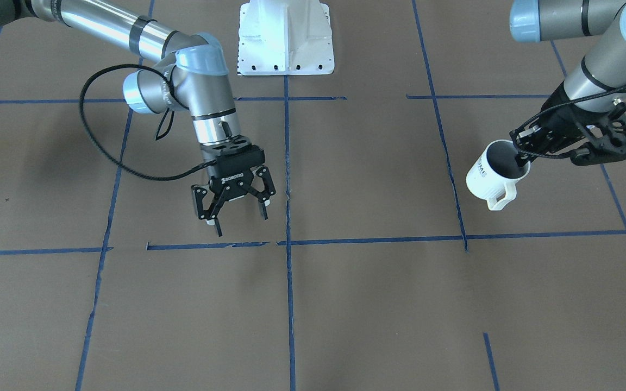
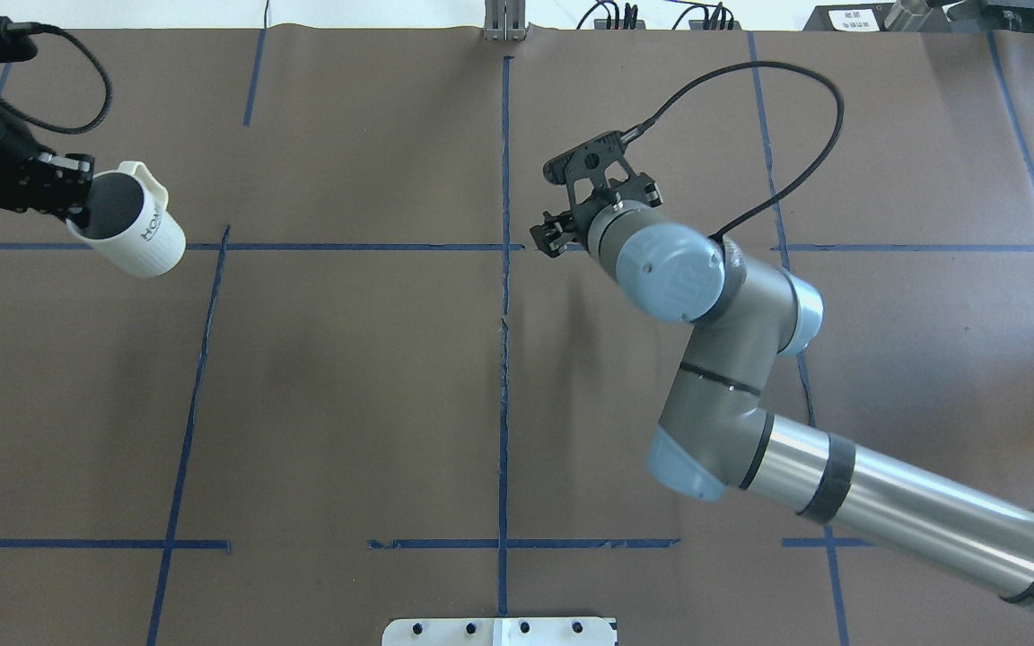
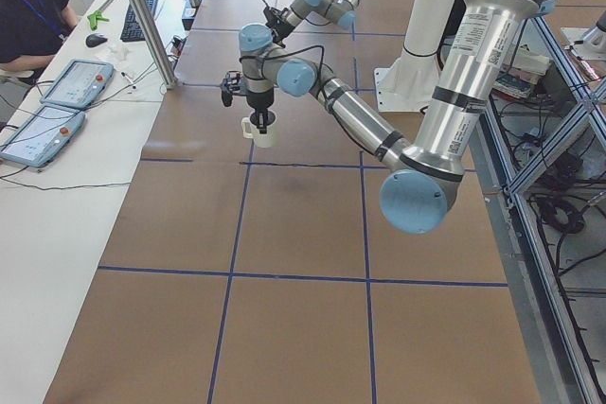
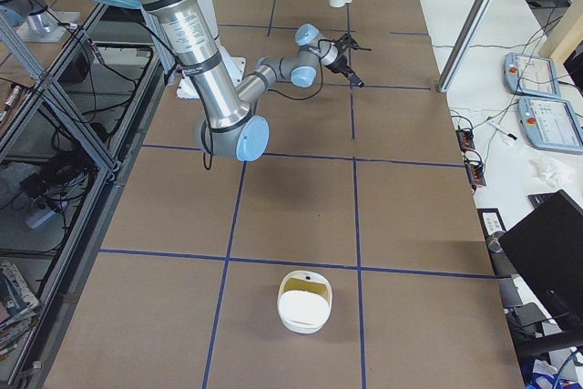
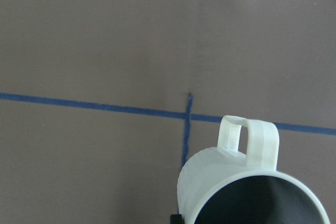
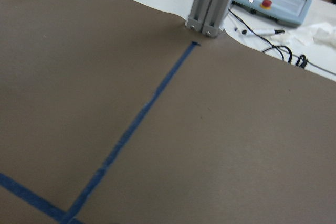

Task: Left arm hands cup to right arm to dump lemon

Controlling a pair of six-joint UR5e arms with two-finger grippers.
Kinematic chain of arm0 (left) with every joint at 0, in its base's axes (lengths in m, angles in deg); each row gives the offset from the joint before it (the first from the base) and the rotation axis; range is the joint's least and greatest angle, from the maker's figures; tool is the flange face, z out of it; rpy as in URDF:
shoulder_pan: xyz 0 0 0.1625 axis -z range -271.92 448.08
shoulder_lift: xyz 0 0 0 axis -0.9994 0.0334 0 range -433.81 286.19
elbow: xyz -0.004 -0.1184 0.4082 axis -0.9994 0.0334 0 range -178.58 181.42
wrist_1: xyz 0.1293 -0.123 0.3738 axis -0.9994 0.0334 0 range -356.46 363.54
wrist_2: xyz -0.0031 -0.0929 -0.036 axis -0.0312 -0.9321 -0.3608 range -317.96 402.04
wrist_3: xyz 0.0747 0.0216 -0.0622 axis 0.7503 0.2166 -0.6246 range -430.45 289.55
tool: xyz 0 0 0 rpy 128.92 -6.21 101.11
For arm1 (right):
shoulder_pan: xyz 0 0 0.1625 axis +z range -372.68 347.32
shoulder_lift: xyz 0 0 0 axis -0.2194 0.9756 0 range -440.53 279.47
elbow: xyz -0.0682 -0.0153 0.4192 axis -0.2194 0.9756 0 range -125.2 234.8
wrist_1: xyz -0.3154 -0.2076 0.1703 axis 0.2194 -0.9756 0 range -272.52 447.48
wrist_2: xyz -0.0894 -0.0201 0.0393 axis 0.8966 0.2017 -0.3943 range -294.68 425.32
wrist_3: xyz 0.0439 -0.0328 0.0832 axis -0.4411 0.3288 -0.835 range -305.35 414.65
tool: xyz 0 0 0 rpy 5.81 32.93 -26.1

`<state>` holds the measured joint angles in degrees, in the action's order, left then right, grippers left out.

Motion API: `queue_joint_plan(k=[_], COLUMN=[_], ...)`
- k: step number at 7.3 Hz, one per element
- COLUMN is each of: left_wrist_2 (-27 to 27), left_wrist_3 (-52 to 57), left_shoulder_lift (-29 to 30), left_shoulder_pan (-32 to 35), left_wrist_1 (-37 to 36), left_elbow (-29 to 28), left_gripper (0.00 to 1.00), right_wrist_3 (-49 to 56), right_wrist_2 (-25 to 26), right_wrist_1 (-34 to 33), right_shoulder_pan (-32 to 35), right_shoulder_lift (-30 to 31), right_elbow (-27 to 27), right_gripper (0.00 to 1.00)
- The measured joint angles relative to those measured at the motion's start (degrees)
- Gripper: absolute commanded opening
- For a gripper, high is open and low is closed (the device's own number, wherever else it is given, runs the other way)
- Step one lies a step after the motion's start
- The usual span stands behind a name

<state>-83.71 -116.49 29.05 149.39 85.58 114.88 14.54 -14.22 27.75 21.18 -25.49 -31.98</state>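
Your left gripper (image 1: 524, 158) is clamped on the cup (image 1: 491, 182). One finger dips inside the mouth and the other sits outside the wall, pinching the rim. The cup hangs tilted off the fingertips, mouth leaning toward the gripper. Its handle sits round the rim from the pinch, on the side away from the robot's base. The side views put the cup above the table (image 1: 373, 304), not resting on it. It is white and smooth, dark grey inside as far as shows; the bottom of the inside is hidden. From overhead you can read "HOM" on the wall, and the rest wraps out of sight. From the front the lettering is skewed but partly readable.

Your right gripper (image 1: 241, 220) is released, fingers spread wide, tips pointing down above the table. White "ROBOTIQ" reads on its body, just above the fingers. It is well apart from the cup, with a blue tape line (image 1: 287, 163) just beside it on the cup's side. A thick black cable (image 1: 93, 130) loops off its wrist.

In the left side view the near arm tube carries a printed label (image 3: 466, 37), too small to read. The right side view shows a white bowl (image 4: 305, 302) with a pale-yellow band inside. It sits well apart from both grippers.
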Motion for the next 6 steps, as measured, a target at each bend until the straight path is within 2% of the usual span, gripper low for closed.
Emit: queue_joint_plan(k=[1, 3, 4, 5, 6], left_wrist_2=[0.55, 0.82, 0.85, 0.84, 0.80], left_wrist_3=[0.10, -0.18, -0.25, -0.29, -0.34], left_shoulder_lift=[-5.36, -13.58, -15.40, -16.08, -16.09], left_shoulder_pan=[-0.08, -0.28, -0.34, -0.37, -0.39], left_wrist_1=[3.27, 12.57, 16.90, 21.74, 26.70], left_elbow=[1.39, 0.42, -1.83, -5.52, -9.50], left_gripper=[0.00, 0.00, 0.00, 0.05, 0.39], right_wrist_3=[0.10, 1.66, 5.02, 10.52, 16.33], right_wrist_2=[-10.86, -32.68, -39.50, -43.65, -47.25], right_wrist_1=[-2.91, -8.42, -9.71, -10.66, -12.62], right_shoulder_pan=[5.93, 18.53, 23.44, 27.42, 31.11], right_shoulder_lift=[0.42, 2.57, 4.35, 6.24, 7.69], right_elbow=[-0.08, -0.16, -0.19, -0.10, 0.03], right_gripper=[0.96, 0.99, 1.00, 1.00, 1.00])
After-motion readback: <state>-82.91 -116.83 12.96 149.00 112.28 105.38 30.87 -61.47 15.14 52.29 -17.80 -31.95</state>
